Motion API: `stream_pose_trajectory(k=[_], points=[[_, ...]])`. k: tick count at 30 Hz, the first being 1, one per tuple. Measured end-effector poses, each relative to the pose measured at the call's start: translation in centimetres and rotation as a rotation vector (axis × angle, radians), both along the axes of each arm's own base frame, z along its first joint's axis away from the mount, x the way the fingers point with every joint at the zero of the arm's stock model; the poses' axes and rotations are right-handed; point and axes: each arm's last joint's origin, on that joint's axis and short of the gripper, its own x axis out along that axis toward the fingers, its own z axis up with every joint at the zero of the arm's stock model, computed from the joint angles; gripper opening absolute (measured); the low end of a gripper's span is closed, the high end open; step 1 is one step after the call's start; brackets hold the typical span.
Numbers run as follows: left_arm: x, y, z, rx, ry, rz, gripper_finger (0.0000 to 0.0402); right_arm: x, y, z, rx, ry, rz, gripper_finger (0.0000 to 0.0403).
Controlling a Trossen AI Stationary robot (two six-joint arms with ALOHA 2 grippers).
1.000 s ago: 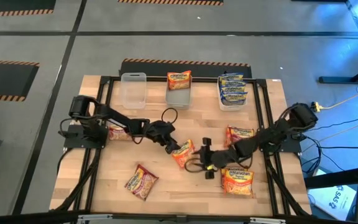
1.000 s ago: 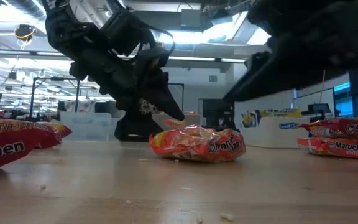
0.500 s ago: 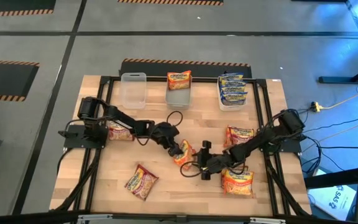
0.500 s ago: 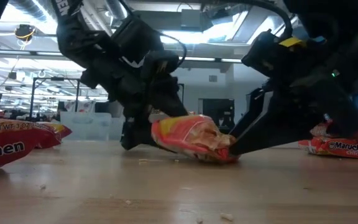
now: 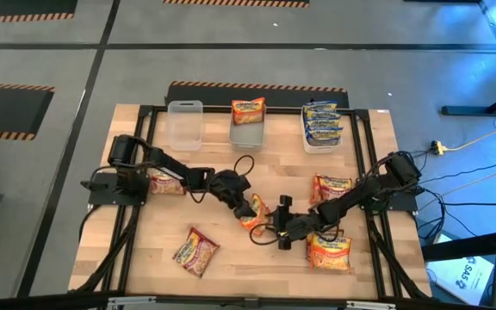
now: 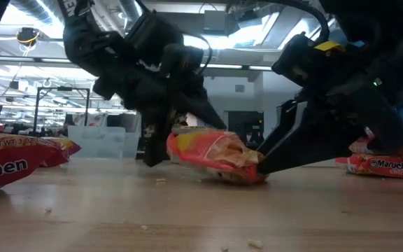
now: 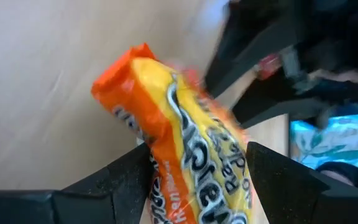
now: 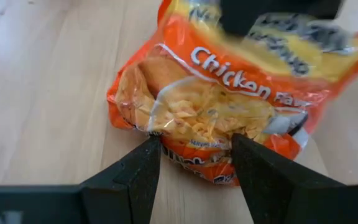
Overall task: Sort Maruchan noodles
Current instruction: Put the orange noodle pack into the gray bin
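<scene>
An orange Maruchan packet (image 5: 255,210) is at the table's middle, tilted, between my two grippers. My left gripper (image 5: 248,205) is part open around it from the left. My right gripper (image 5: 274,224) is open, and its fingertips are at the packet's other edge, from the right. At the far edge stand three clear tubs: an empty one (image 5: 184,123), one with an orange packet (image 5: 248,112), and one with blue-and-yellow packets (image 5: 322,120). My left gripper has the packet's one end (image 7: 185,186) between its two fingers, which lie across the packet. It comes slanting down from the table's left. That end is lifted and the packet tilts, its other end (image 6: 252,175) low at the table. My right gripper's two spread fingertips (image 8: 156,149) are on the packet's edge (image 8: 194,144), side by side along it. They come low from the table's right, slanting down. One finger (image 6: 275,157) reaches the packet's low end.
Loose packets lie on the table: a red-pink one (image 5: 196,251) at the near left, one (image 5: 165,182) under my left arm, an orange one (image 5: 332,186) under my right arm, and another orange one (image 5: 328,251) at the near right. Cables loop near both grippers.
My right gripper has come down, to the packet's right edge. My left gripper has come around the packet. The packet lay flat before; its left end is now lifted and it tilts, with its right end low.
</scene>
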Motion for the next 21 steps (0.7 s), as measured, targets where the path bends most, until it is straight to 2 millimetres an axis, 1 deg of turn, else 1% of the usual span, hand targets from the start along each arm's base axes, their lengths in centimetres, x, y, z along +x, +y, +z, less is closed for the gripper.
stream_pose_trajectory(k=[1,3,7,9,15,18,21], points=[[0.0,-0.2,-0.4,0.003,0.013,-0.005,0.0252,0.0,0.0,0.0,0.000,-0.007,-0.003,0.0197],[0.1,-0.6,-0.6,0.006,0.004,-0.013,0.0252,0.0,0.0,0.1,-0.006,-0.010,-0.010,0.0197],[0.1,-1.0,-0.6,0.034,-0.006,-0.009,0.0250,0.1,0.0,-0.1,-0.003,-0.013,-0.017,0.0197],[0.1,-1.0,-0.5,0.052,-0.010,-0.003,0.0242,0.1,0.0,-0.2,-0.001,-0.017,-0.021,0.0197],[0.3,-0.9,-0.3,0.119,-0.036,-0.021,0.0187,0.2,0.1,-0.3,0.005,-0.031,-0.025,0.0197],[0.4,-0.9,-0.2,0.142,-0.049,-0.047,0.0161,0.2,0.1,0.1,0.015,-0.032,-0.015,0.0197],[0.4,-1.0,0.1,0.180,-0.074,-0.078,0.0145,0.0,0.0,0.9,0.028,-0.035,-0.004,0.0197]])
